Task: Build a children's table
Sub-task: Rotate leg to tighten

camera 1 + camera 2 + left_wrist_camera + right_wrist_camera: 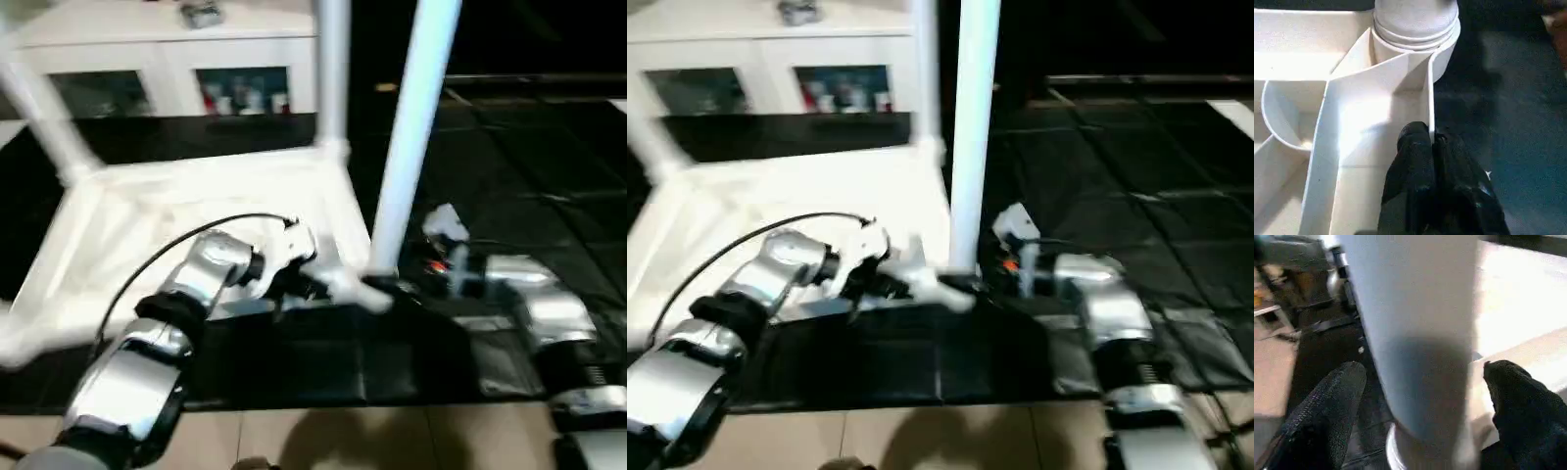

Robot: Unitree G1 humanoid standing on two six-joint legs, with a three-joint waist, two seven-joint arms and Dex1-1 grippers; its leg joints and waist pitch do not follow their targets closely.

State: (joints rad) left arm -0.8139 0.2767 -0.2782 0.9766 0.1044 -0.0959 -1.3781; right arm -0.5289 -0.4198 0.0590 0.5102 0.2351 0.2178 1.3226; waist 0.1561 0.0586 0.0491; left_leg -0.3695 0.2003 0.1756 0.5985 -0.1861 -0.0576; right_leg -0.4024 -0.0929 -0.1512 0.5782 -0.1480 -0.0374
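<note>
- My left gripper (1432, 147) pinches the upturned tabletop's rim (1431, 93), beside a corner socket.
- My right gripper (1420, 401), fingers spread, flanks an upright white leg (411, 127).
- Open black mat (529, 166) lies rightward.

Near leg (411, 127) runs out the pic's top edge in both eye views; upper end unseen. Its foot, where it meets the corner socket, sits behind the right claw (1415, 406), so can't tell how far it's seated. Right wrist view: leg is cropped at top, fingers (1327, 406) spread either side; contact w/ leg can't be judged.

Far leg (331, 69) also cut off at top; third leg (44, 113) cut by left edge.

Tabletop (118, 225): left part out of frame, near edge behind left forearm.

Cabinet (167, 59) contents behind glass too blurred to ID. Small grey item (201, 14) on top: can't tell what.
</note>
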